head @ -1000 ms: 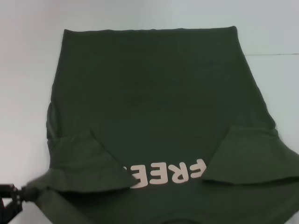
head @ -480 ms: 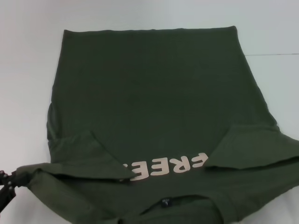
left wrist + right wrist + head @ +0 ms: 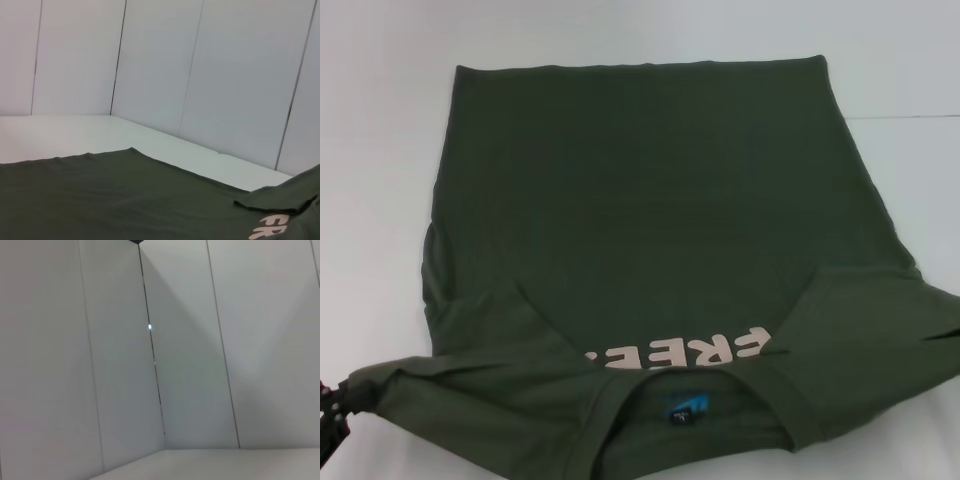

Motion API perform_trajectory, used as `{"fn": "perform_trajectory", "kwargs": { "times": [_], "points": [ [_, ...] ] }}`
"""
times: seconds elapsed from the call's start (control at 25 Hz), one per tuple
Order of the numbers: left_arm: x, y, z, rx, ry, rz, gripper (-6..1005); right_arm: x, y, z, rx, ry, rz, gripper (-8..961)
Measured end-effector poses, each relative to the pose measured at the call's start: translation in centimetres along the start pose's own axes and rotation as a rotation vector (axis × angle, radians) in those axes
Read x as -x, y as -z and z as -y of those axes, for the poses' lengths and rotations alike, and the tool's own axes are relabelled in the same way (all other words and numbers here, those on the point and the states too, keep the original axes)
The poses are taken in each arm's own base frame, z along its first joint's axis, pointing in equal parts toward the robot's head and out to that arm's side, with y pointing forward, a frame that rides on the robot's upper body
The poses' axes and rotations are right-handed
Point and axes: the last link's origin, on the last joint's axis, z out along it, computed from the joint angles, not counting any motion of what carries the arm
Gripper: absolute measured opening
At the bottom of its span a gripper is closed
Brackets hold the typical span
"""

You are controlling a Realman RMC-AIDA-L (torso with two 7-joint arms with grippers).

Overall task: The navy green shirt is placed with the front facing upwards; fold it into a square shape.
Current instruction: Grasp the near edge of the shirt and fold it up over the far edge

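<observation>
The navy green shirt lies spread on the white table, both sleeves folded inward. Its collar end is lifted and turned over toward the chest, showing the round collar and a blue label. The pale pink lettering is partly covered by that folded edge. My left gripper shows at the lower left edge of the head view, with the shirt's shoulder fabric bunched into it. The left wrist view looks across the shirt and its lettering. My right gripper is out of view; the right wrist view holds only walls and a strip of white table.
White table surrounds the shirt on the left, far and right sides. Pale panelled walls stand behind the table, meeting in a corner.
The shirt's collar end has come further over the chest, bringing the collar and blue label into view and hiding part of the lettering. My left gripper slid toward the frame's left edge.
</observation>
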Motion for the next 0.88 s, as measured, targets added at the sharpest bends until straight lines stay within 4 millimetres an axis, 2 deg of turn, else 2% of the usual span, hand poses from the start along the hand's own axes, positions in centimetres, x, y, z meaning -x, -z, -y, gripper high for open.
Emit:
{"fn": "perform_trajectory", "kwargs": {
  "times": [0.32, 0.64, 0.88],
  "points": [
    [0.4, 0.7, -0.5, -0.009, -0.027, 0.002, 22, -0.3, 1.0, -0.5, -0.024, 0.007, -0.013, 42],
    [1.1, 1.3, -1.9, 0.015, -0.121, -0.003, 22, -1.4, 3.2, -2.5, -0.071, 0.027, -0.034, 41],
    [1.6, 1.8, -2.9, 0.032, -0.129, 0.005, 22, -2.0, 4.7, -3.7, -0.093, 0.037, -0.061, 41]
  ]
}}
